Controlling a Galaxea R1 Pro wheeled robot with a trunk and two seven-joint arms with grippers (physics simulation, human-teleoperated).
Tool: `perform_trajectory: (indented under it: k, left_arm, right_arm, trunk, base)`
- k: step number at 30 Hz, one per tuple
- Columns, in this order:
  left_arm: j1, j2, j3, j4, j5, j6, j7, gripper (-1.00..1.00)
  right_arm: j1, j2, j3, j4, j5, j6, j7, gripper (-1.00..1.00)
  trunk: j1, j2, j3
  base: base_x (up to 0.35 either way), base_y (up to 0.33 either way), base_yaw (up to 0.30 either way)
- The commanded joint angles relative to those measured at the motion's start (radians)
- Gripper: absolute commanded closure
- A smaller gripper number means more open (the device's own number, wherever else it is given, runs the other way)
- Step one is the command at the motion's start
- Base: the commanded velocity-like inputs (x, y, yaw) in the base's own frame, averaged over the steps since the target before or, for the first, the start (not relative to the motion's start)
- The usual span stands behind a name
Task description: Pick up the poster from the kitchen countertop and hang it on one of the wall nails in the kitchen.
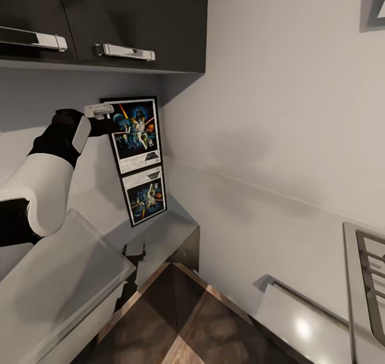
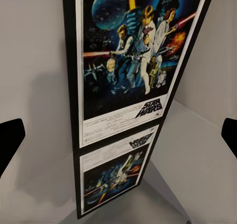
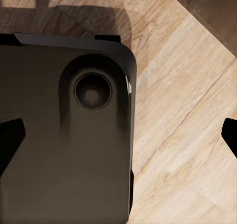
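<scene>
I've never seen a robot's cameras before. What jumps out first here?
The colourful Star Wars poster stands upright on the glossy grey countertop, leaning on the wall in the corner under dark cabinets, with its reflection mirrored just below it. The left hand reaches toward the poster's edge, and its camera shows the poster close up between the open fingers. The right arm's camera looks down at pale wood floor.
</scene>
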Motion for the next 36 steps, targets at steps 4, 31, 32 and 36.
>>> perform_trajectory:
  k: [4, 31, 32, 36]
  left_arm:
    - [-0.001, 0.0, 0.002, -0.001, 0.001, 0.005, 0.002, -1.0]
    - [-0.001, 0.0, 0.001, -0.006, 0.0, 0.005, 0.002, -1.0]
    - [-0.001, 0.0, 0.002, -0.006, 0.0, 0.005, 0.002, -1.0]
    - [-0.001, 0.0, 0.002, -0.006, 0.0, 0.005, 0.002, -1.0]
  right_arm:
    - [0.0, 0.0, 0.001, 0.002, 0.001, -0.004, 0.001, -1.0]
    - [-0.001, 0.0, -0.001, 0.002, 0.001, -0.002, 0.001, -1.0]
    - [-0.001, 0.0, -0.001, 0.002, 0.001, -0.002, 0.001, -1.0]
    - [-0.001, 0.0, -0.001, 0.002, 0.001, -0.002, 0.001, -1.0]
  trunk:
    - [0.0, -0.001, -0.001]
    - [0.0, -0.001, -0.001]
    - [0.0, -0.001, -0.001]
    - [0.0, -0.001, -0.001]
  base:
    - [0.0, 0.0, 0.0]
    - [0.102, 0.0, 0.0]
    - [0.097, 0.0, 0.0]
    - [0.048, 0.0, 0.0]
